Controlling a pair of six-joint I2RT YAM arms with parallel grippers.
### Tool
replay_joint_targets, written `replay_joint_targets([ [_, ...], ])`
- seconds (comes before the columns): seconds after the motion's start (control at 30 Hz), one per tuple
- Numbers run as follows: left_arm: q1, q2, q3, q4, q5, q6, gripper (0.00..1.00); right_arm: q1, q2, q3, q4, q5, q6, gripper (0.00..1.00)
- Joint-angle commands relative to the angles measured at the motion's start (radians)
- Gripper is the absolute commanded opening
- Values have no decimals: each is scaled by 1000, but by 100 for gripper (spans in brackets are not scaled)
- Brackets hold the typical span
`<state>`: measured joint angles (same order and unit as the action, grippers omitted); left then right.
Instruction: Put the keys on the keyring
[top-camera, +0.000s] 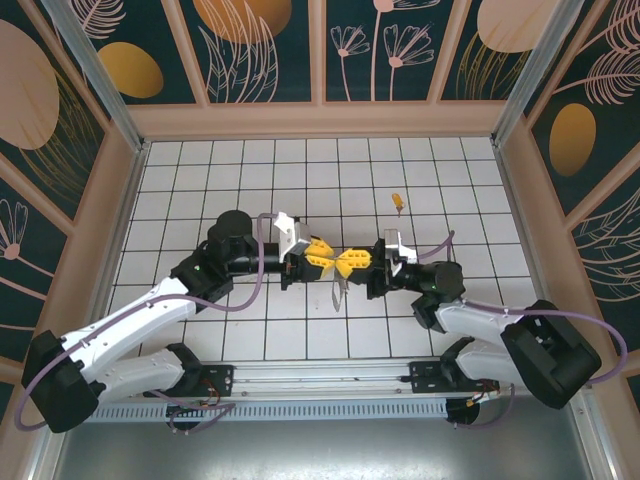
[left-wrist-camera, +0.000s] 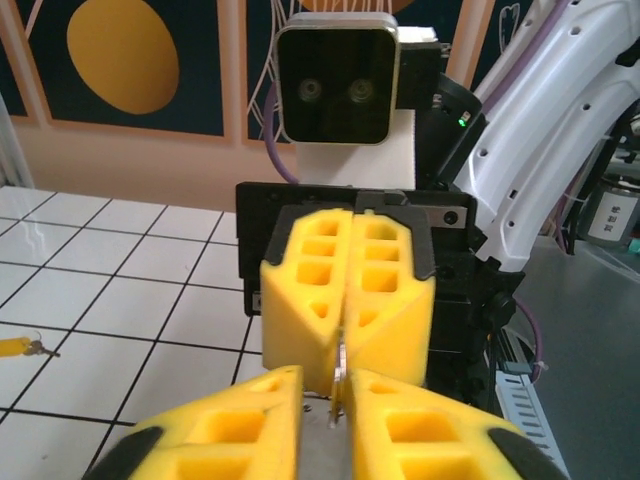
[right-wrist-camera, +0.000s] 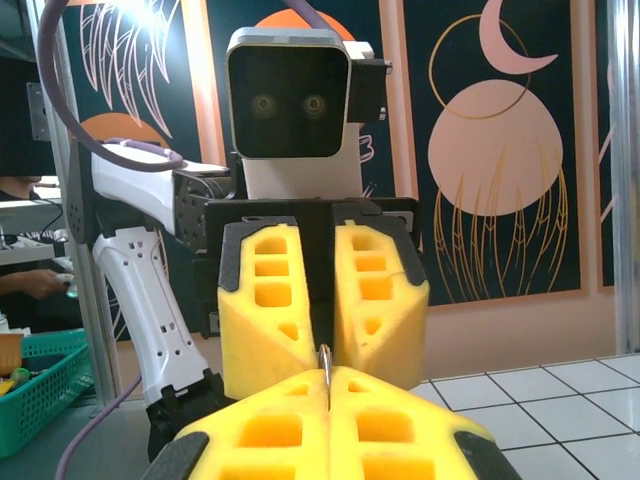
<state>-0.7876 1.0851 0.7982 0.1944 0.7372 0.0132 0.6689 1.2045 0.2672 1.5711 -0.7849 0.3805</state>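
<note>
My two grippers meet tip to tip above the middle of the tiled table. The right gripper (top-camera: 347, 262) (right-wrist-camera: 327, 385) is shut on the keyring (right-wrist-camera: 325, 358), a thin metal ring seen edge-on that sticks out past its yellow fingertips. The left gripper (top-camera: 330, 260) (left-wrist-camera: 325, 385) faces it with its jaws narrowly apart around the same keyring (left-wrist-camera: 341, 365). The ring lies against one of its fingers and a slim gap shows on the other side. Pale parts hang below the tips (top-camera: 337, 292). One of the keys (top-camera: 398, 203) (left-wrist-camera: 15, 347), orange-headed, lies alone on the tiles behind the grippers.
Wooden walls (top-camera: 320, 120) close in the table at the back and both sides. The arms' mounting rail (top-camera: 320, 375) runs along the near edge. A green basket (right-wrist-camera: 35, 380) with small items stands off the table, seen in the right wrist view.
</note>
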Motion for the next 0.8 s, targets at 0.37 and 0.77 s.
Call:
replay_joint_targets([
  [0.37, -6, -2, 70, -128, -25, 103, 0, 14, -147, 10, -278, 33, -183, 29],
  [0.77, -7, 65, 261, -499, -151, 277, 0, 34, -388, 189, -1141, 226, -594, 35],
])
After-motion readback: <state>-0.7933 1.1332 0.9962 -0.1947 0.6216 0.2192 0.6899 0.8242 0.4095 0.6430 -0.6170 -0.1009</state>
